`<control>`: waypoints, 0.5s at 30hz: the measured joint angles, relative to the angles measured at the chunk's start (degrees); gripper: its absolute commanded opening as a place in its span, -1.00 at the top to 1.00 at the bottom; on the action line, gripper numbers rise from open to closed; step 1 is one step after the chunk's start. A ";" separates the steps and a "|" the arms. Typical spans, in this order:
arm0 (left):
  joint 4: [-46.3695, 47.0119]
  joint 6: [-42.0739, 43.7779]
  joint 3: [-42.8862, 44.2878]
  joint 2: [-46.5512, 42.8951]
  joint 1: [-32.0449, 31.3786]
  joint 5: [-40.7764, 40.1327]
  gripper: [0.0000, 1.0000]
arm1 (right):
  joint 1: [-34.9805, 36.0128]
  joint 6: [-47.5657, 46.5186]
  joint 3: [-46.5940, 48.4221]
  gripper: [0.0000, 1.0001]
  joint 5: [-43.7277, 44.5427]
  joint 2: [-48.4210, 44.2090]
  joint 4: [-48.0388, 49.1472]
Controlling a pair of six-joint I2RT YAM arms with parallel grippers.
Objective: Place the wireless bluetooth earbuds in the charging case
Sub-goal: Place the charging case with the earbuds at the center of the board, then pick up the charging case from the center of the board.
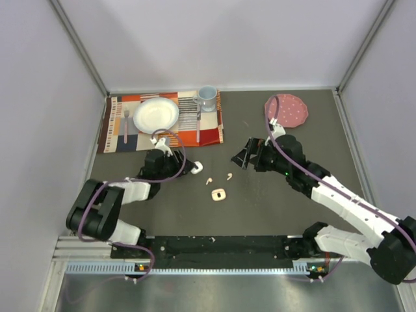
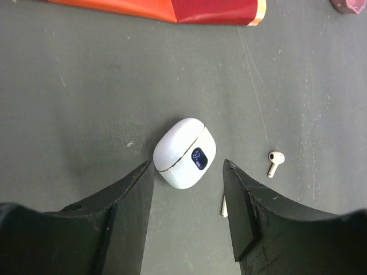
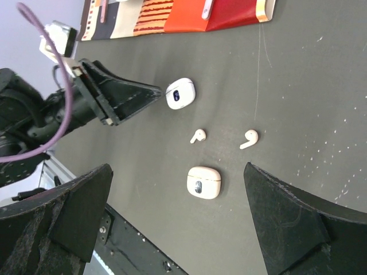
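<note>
- My left gripper (image 2: 187, 167) was spread; the white case (image 2: 184, 153) sat between its tips, a gap on each side.
- My right gripper (image 3: 178, 172) was spread wide above the table (image 3: 321, 86).
- Both earbuds (image 3: 198, 136) (image 3: 249, 138) lay in the open near the second case (image 3: 203, 182), untouched.

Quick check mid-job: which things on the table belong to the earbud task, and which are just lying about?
For the job: white case, cream case, left earbud, right earbud.
Lying about: placemat, white plate, fork, mug, pink plate.
</note>
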 measured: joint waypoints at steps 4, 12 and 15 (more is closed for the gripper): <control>-7.85 3.85 1.55 -6.67 0.24 -1.22 -0.18 | 0.00 -0.46 0.00 -0.98 0.04 2.03 0.17; -16.46 9.73 3.10 -21.90 0.44 -2.75 -0.27 | 0.00 -1.51 0.02 -0.98 -0.94 6.19 0.09; -19.34 11.08 3.10 -26.80 0.46 -4.11 -0.32 | 0.00 -2.01 0.02 -0.98 -1.14 6.25 0.17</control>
